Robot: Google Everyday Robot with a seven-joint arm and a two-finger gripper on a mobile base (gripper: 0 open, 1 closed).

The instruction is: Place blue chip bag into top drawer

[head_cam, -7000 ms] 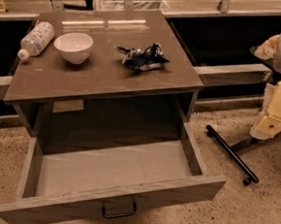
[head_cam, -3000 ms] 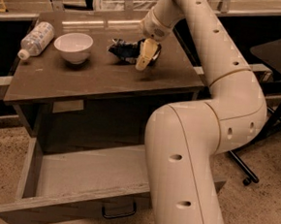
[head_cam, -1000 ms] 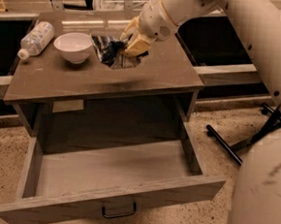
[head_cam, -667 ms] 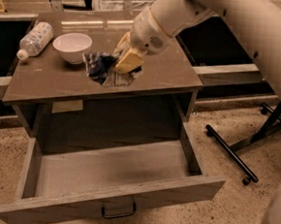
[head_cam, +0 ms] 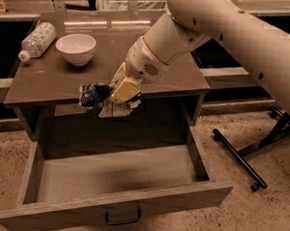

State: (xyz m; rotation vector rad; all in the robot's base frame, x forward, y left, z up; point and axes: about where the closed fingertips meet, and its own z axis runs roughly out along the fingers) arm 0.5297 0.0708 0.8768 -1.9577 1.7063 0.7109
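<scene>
My gripper (head_cam: pixel 117 98) is opening around the blue chip bag (head_cam: pixel 95 96), a crumpled dark blue foil bag with silvery-white patches. The bag is in the air at the front edge of the table top, above the back of the open top drawer (head_cam: pixel 115 173). The drawer is pulled far out, its pale inside shows nothing in it, and its black handle (head_cam: pixel 122 217) is on the front panel. My white arm reaches in from the upper right.
A white bowl (head_cam: pixel 76 48) and a clear plastic bottle (head_cam: pixel 36 40) lying on its side are at the table top's back left. A black chair base (head_cam: pixel 242 160) lies on the speckled floor at the right. Dark shelving runs behind the table.
My gripper picked the bag up from the table top's middle and carried it forward and left to the table's front edge over the drawer.
</scene>
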